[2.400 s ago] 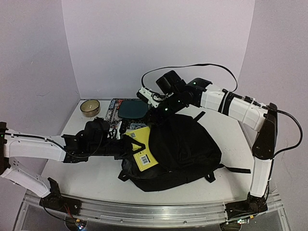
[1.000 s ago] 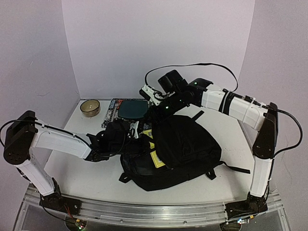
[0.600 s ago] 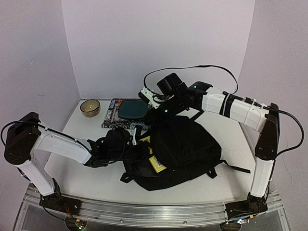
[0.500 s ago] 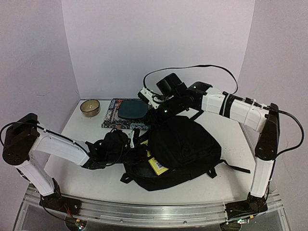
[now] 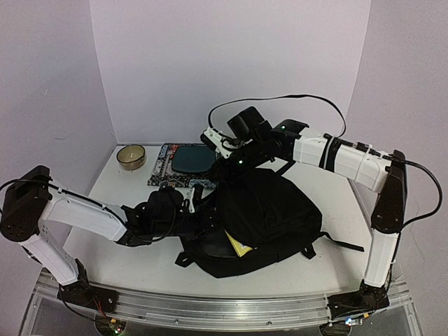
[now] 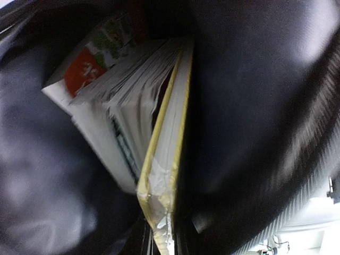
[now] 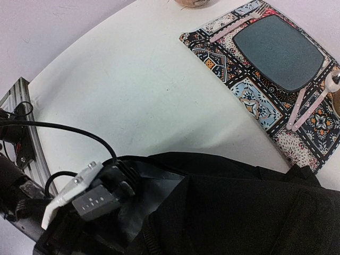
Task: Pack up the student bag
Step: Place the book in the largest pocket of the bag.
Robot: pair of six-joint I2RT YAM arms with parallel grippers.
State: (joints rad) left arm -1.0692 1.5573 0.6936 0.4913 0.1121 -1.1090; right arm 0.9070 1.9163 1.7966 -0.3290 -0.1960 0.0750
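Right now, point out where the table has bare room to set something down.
Free: the near-left table between left arm and front edge; the right strip between backpack and right arm. Crowded: the back, with bowl, placemat and right gripper; the backpack's mouth, where the left gripper holds a book.

Matt black woven cloth on the student bag [image 5: 273, 210], faintly shiny lining [image 6: 255, 106] inside. Paper pages, glossy yellow cover on the book [image 6: 167, 159]. Smooth matt white worktop [image 5: 140, 259]; brushed metal rail [image 5: 224, 308] along bottom edge.
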